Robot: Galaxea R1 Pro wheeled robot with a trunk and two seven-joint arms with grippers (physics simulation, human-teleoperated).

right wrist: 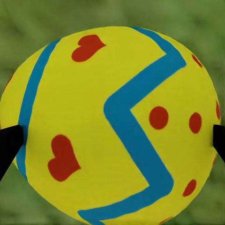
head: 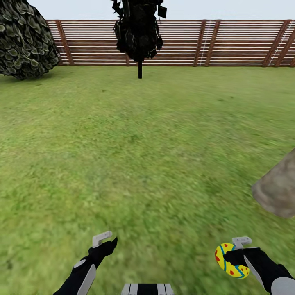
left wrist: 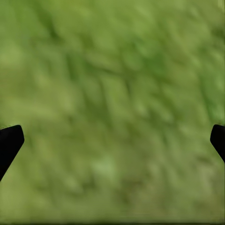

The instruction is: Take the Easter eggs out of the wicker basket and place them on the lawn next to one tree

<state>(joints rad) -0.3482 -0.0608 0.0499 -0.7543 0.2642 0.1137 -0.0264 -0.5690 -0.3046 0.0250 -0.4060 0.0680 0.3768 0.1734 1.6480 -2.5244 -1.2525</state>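
Pinching one Easter egg (right wrist: 112,126) at its two sides, the right gripper (head: 234,257) carries it above the lawn (head: 147,155); the left gripper (head: 107,242) hangs with its jaws spread wide and nothing between them. One tree (head: 139,67) stands far ahead by the fence (head: 229,43), and a thick tree trunk stands nearer, to the right. Judging the step as carrying, keep the squeeze steady, drive straight for the trunk, and lower the egg onto grass just beside it.
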